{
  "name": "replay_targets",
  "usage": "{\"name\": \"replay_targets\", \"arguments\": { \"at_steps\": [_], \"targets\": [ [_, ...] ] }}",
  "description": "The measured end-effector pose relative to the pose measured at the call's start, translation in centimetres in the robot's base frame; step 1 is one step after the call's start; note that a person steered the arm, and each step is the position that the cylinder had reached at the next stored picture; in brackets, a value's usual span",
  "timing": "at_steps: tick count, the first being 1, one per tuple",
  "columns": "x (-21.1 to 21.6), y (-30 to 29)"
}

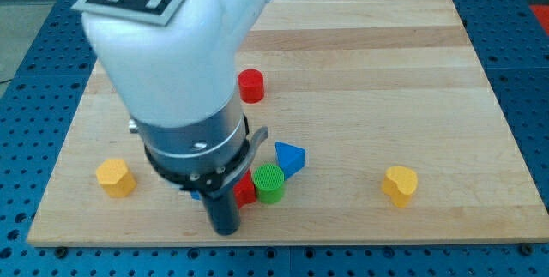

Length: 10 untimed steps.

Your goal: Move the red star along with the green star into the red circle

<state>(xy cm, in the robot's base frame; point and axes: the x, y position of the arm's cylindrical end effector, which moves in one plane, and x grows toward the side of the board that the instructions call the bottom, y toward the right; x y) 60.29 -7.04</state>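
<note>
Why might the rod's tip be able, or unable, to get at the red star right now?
Probably yes. My tip sits at the red star's left side, seemingly touching, with nothing between them. The green star lies beyond it on the view's right, and the red circle stands towards the view's top.

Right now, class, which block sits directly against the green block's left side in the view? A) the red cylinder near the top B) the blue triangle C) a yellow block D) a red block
D: a red block, partly hidden by the rod, touches the green block on its left; my tip is just below-left.
</note>
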Motion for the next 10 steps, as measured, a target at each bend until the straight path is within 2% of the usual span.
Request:
{"name": "replay_targets", "arguments": {
  "at_steps": [2, 4, 5, 6, 7, 8, 10],
  "targets": [
    [-5.8, -1.4],
    [-2.1, 3.7],
    [-4.6, 4.9],
    [-8.3, 4.3],
    [-7.7, 2.7],
    [-5.2, 0.9],
    [-6.2, -3.4]
  ]
}}
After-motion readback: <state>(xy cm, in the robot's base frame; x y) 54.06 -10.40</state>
